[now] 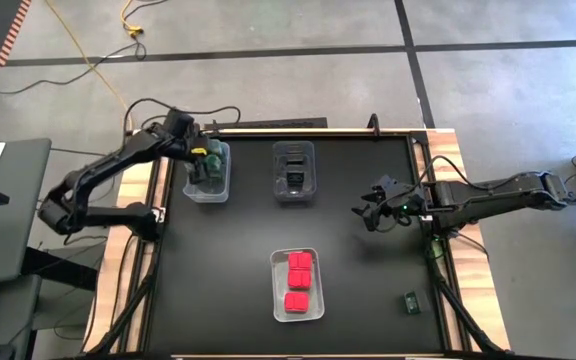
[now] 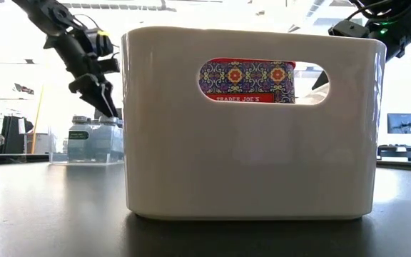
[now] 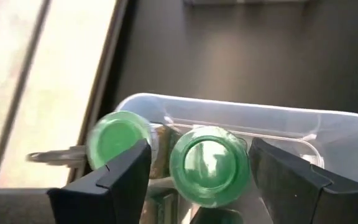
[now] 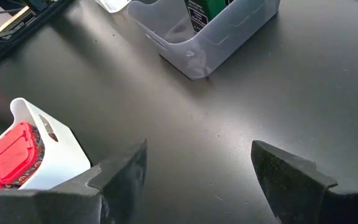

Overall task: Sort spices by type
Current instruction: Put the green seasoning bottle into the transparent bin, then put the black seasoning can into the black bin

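Overhead, lone dark box [image 1: 410,301] near table edge, left claw [image 3: 197,180] spread around green-lidded jar [image 3: 209,165], right claw [image 4: 197,168] spread, empty.

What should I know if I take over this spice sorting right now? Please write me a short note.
Left hand: above the clear plastic bin at far left, with a round green-lidded jar between its fingers; whether it grips the jar, I cannot tell. Another green-lidded jar is beside it in the bin.
Right hand: open, empty, above bare table at the right side.
Done: three red-lidded patterned containers stand in the white near bin; dark boxes stand in the clear far middle bin.
Left: one small dark box remains loose at the near right corner, probably for the middle bin.
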